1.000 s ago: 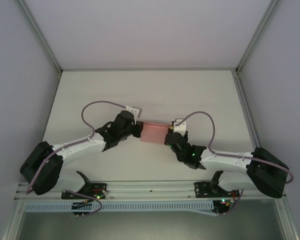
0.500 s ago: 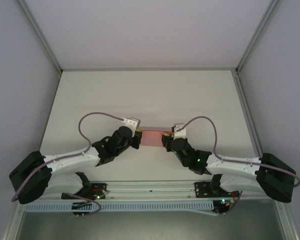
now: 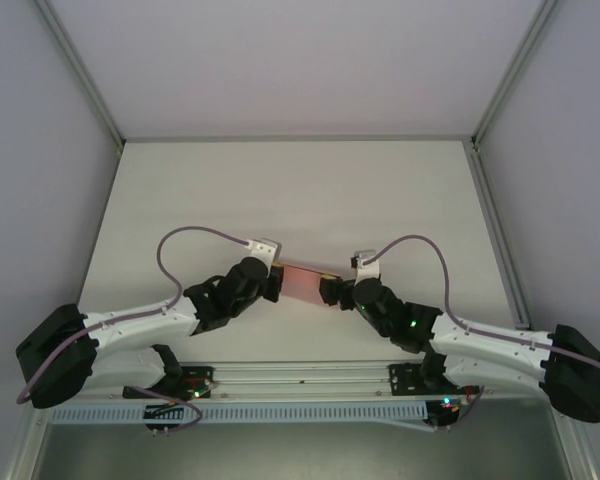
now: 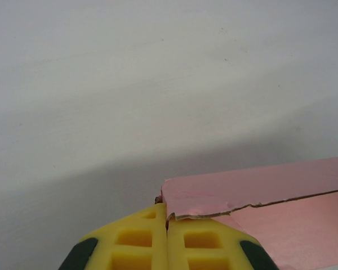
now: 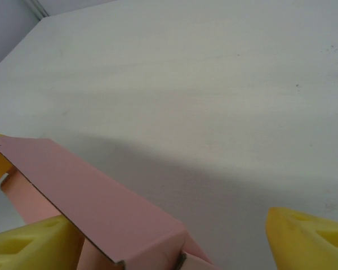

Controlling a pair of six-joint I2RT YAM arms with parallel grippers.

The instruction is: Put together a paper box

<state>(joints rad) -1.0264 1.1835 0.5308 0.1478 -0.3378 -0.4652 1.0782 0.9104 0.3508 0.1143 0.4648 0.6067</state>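
The paper box, pale pink card, hangs just above the white table between the two arms. My left gripper holds its left end. In the left wrist view the yellow fingers are shut together, pinching a torn-edged wall of the paper box at my left gripper. My right gripper is at the box's right end. In the right wrist view my right gripper stands wide open; the paper box rests against the left finger, well apart from the right finger.
Bare white tabletop lies beyond the box in both wrist views. Grey walls and metal corner posts close in the table at the left, right and back. Both arms' purple cables loop over the table beside the box.
My right gripper has opened from shut and let go of the box's right end. Both arms have shifted slightly toward the near edge, and the box now looks narrower and tilted.
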